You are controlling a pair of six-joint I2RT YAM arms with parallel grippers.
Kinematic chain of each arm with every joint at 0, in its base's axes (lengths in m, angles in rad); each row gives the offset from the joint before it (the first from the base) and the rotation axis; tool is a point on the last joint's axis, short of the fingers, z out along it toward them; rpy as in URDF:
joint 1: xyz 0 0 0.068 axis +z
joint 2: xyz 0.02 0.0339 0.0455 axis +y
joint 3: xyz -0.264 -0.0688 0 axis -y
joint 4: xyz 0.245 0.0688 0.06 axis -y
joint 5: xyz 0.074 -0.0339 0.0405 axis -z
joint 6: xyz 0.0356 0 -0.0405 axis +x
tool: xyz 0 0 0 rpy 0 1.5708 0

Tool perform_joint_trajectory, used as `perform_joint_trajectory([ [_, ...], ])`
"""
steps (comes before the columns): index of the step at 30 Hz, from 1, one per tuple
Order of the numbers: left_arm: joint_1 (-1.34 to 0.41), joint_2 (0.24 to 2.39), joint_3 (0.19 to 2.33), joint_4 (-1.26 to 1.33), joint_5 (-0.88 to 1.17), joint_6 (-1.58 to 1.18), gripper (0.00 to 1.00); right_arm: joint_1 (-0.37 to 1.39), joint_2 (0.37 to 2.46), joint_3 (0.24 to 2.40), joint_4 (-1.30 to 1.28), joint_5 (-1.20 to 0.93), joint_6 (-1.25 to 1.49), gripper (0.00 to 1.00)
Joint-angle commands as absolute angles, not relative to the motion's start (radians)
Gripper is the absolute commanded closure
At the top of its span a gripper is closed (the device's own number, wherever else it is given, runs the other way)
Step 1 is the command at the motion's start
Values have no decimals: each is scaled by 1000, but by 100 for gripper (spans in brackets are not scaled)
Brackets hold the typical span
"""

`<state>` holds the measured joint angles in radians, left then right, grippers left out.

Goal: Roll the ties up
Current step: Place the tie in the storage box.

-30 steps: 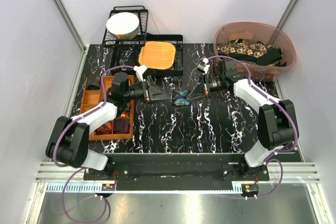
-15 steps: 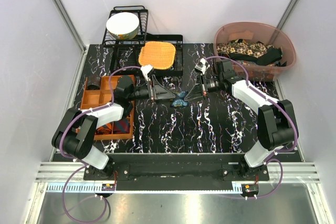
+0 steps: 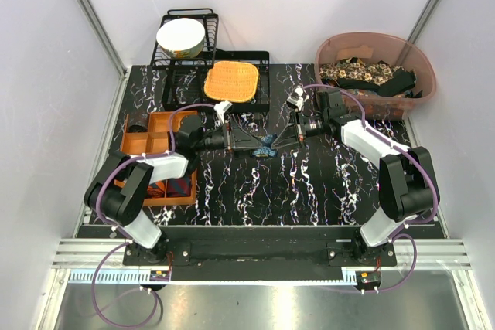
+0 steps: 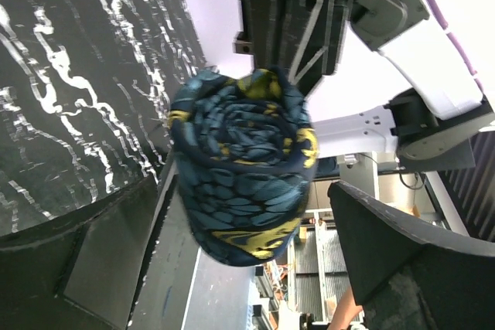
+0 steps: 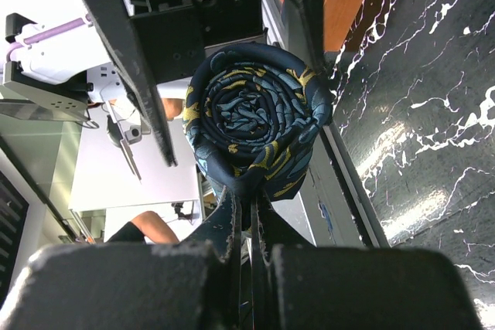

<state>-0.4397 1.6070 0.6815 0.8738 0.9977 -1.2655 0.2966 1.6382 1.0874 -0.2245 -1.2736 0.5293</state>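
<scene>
Top view: 1 rolled dark blue fabric tie with teal-yellow print near the middle of the black white-veined table, flanked by 2 grippers. Closed tight on the roll from the right, the right gripper; spread wide around it from the other side, the left gripper. At the table's left edge, 1 orange compartment tray with a dark roll at the back left and red and dark red-navy ties in the front compartments showing, its contents partly hidden by the arm. In the back right corner, 1 pink oval plastic tub heaped with beige floral and black ties, too tangled to count. Along the back edge, 1 square orange woven mat and 1 white bowl in a black wire rack. Left wrist view: spiral face of the roll filling the gap between the 2 wide-open fingers, close to both, no squeeze visible. Right wrist view: 2 thin fingers pressed together on the roll's lower outer wrap, coil neat and tight. Judged step: rolling of this tie done, handover from right to left in hand, probably for the tray. Next move calls for closing the left jaws on the roll's round sides before loosening the right pinch, firmly enough to keep the coil from springing open.
</scene>
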Motion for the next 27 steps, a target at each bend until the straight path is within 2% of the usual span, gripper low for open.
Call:
perform_joint_trajectory([
  [1,-457,1617,669,1031,988,-1331,9,310,1632,1078,-158,-1290,571,100],
  [6,-459,1637,678,1068,983,-1356,18,310,1637,1060,-123,-1292,609,100],
  [19,-486,1657,670,1057,960,-1365,14,311,1638,1040,-77,-1290,641,100],
  [23,-489,1664,678,1069,960,-1371,18,311,1644,1037,-77,-1290,641,100],
  [26,-488,1674,680,1075,957,-1377,24,313,1646,1037,-77,-1289,641,100],
  [27,-489,1678,681,1083,956,-1381,28,313,1647,1035,-75,-1290,643,100],
])
